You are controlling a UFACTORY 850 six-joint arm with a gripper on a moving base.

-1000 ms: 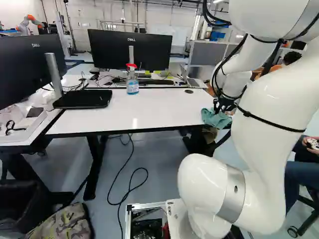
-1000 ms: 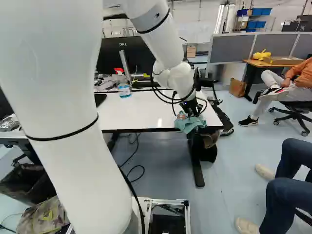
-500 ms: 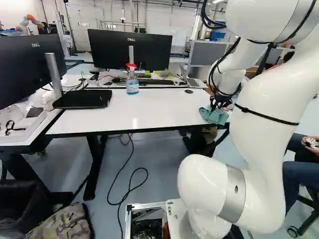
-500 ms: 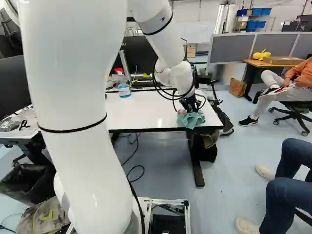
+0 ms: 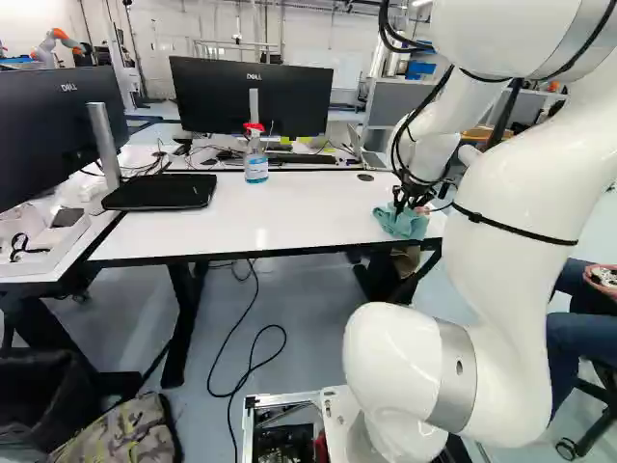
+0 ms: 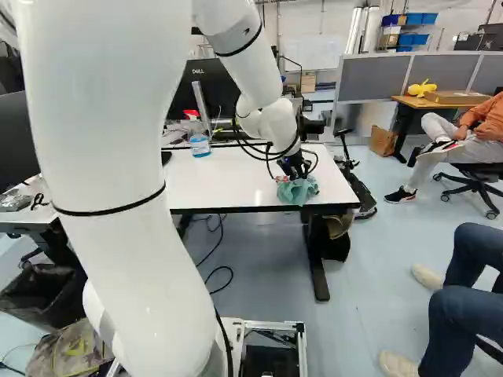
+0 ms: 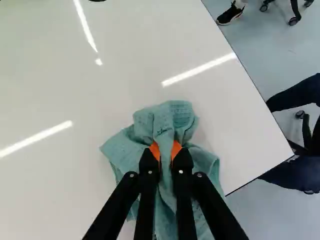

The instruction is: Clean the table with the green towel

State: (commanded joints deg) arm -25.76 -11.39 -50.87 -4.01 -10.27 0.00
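At the right end of the white table (image 5: pixel 289 207), my gripper (image 5: pixel 413 201) points down onto the green towel (image 5: pixel 400 223). The wrist view has the gripper (image 7: pixel 166 151) shut on a bunched fold of the towel (image 7: pixel 172 117), an orange pad pressing from either side. Loose cloth spreads on the tabletop around and under the fingers, close to the table's front and right edges. In the right base view the towel (image 6: pixel 297 191) lies beneath the gripper (image 6: pixel 295 171) by the front edge.
A spray bottle (image 5: pixel 255 159) with a red head stands at the table's back, before a monitor (image 5: pixel 253 96). Another monitor (image 5: pixel 63 135) stands at the left on its black foot. Seated people's legs show right of the table. Another robot (image 5: pixel 56 46) stands far back left.
The arm has moved left along the table's front part, and the towel has shifted left with the gripper, a little away from the right edge. The base has not moved.
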